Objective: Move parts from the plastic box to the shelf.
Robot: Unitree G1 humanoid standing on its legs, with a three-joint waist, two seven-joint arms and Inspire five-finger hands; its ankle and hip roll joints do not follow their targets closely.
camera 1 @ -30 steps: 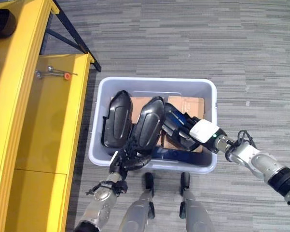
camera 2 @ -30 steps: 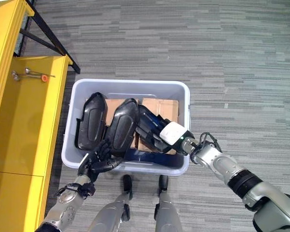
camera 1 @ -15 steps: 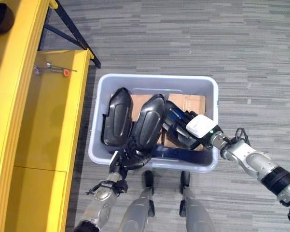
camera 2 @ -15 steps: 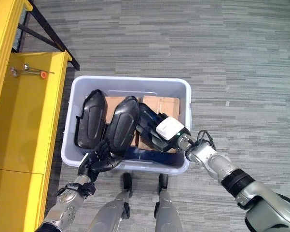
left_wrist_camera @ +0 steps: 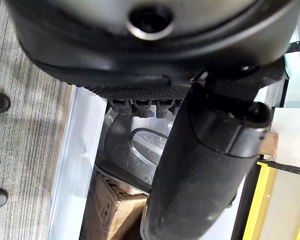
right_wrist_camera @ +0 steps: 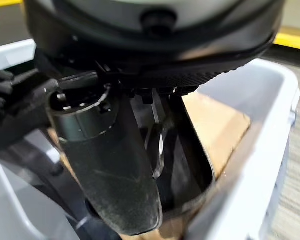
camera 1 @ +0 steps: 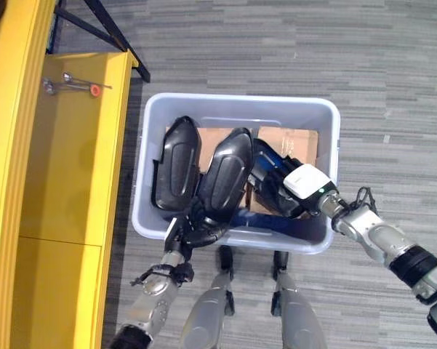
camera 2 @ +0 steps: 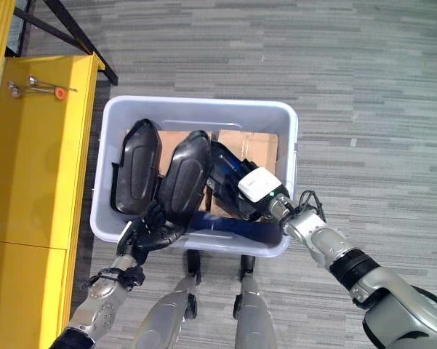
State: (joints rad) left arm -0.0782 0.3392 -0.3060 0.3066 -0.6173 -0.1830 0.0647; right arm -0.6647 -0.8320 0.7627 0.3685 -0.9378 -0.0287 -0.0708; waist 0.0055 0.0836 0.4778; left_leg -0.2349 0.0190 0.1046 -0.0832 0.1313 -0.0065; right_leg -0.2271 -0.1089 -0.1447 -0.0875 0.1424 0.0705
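I judge the move unfinished: three black parts (camera 1: pixel 222 178) sit in the plastic box (camera 1: pixel 327 123), others on the yellow shelf (camera 1: pixel 65 182); my left hand (camera 1: pixel 196 231) curls on one's lower end, and my right hand's (camera 1: pixel 280 190) grip I cannot tell.

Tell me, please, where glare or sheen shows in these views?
Left eye view: pale sheen on the glossy black moulded plastic part in the grey plastic box. Right wrist view: a bright streak down the right hand. Left wrist view: left hand mostly dark.
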